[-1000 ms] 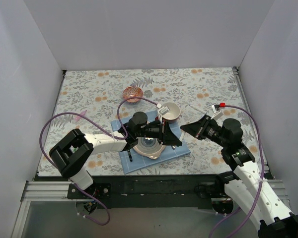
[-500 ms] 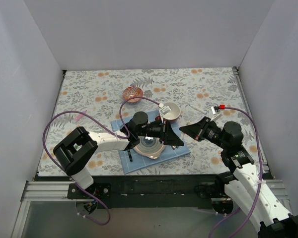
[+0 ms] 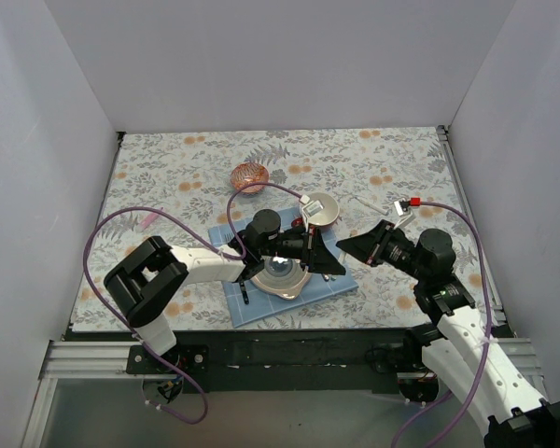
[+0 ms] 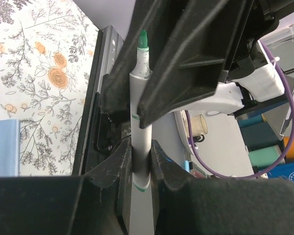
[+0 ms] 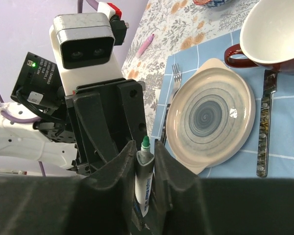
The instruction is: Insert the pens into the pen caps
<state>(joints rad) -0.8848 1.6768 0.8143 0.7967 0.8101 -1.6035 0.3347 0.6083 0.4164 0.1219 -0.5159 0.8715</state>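
**Operator:** State of each pincer?

**Technician:** Left pincer [image 4: 140, 149]: closed on the barrel of the green-tipped pen [image 4: 138, 98]. In the left wrist view the bare nib points up-frame, in between the fingers of the right pincer [image 5: 144, 147]. The right wrist view shows a printed barrel [image 5: 143, 183] with a green nib lying in the slot between that pincer's fingers. It cannot be told whether they clamp it or merely flank it, nor whether this is the same pen.

**Operator:** Location of the work?

**Technician:** Centre of the overhead view, in the air above the blue mat's right edge, to the right of the plate [image 5: 210, 115]. A pink pen [image 3: 150, 218] lies on the bench [image 3: 401, 159] at mid-left, well apart. No pen cap can be made out in any view.

**Operator:** Failure modes from here?

**Technician:** These are judgements, not observations.
1. The pincers stand nose to nose. Any sideways offset would drive finger against finger, or lever the pen askew in the left grip.
2. If the right fingers are loose, the barrel there could slip, drop onto the mat and roll towards the fork [image 5: 172, 85].
3. The bare nib sits close to black finger surfaces. Contact would smear ink or crush it.
4. With the cap unsighted, axis alignment cannot be verified. A skewed push would jam rather than seat.
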